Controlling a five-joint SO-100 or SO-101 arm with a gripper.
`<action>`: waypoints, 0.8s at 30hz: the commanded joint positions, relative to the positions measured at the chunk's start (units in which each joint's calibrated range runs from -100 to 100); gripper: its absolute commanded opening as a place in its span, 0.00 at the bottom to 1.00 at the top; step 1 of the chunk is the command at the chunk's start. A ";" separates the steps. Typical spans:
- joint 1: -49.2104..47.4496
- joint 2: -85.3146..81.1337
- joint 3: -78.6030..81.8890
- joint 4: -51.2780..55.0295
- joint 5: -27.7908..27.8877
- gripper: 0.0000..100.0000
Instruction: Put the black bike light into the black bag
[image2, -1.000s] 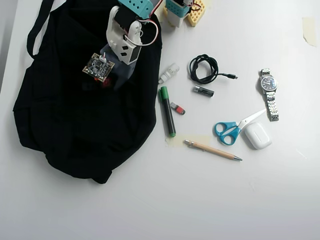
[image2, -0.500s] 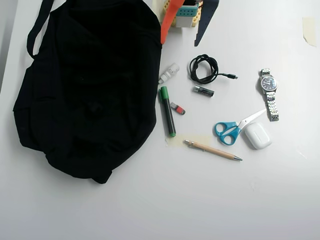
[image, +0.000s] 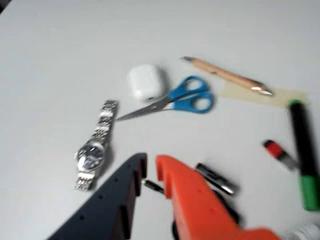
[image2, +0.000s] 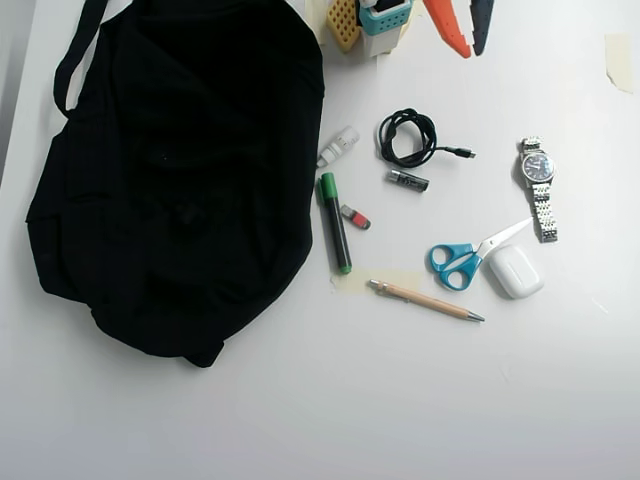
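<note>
Overhead view: black bag (image2: 180, 170) fills the table's (image2: 420, 400) left; the jaws (image2: 470, 50), slightly parted and empty, hang at the top edge; the black bike light (image2: 408, 180) lies below-left of them, just under the coiled cable (image2: 407, 137), long axis roughly left-right.

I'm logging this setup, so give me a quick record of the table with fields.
bag: black, left in overhead view
fingers: open, empty
cable: coiled, right of bag
marker: green, beside bag
scissors: blue handles
watch: silver, lying flat
bike light: black, just under the cable
</note>
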 joint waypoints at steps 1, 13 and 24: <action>-1.36 -4.67 7.79 -6.70 -0.28 0.02; -1.88 -17.53 46.51 -41.84 -0.28 0.02; 2.46 -17.53 58.55 -50.11 -0.28 0.02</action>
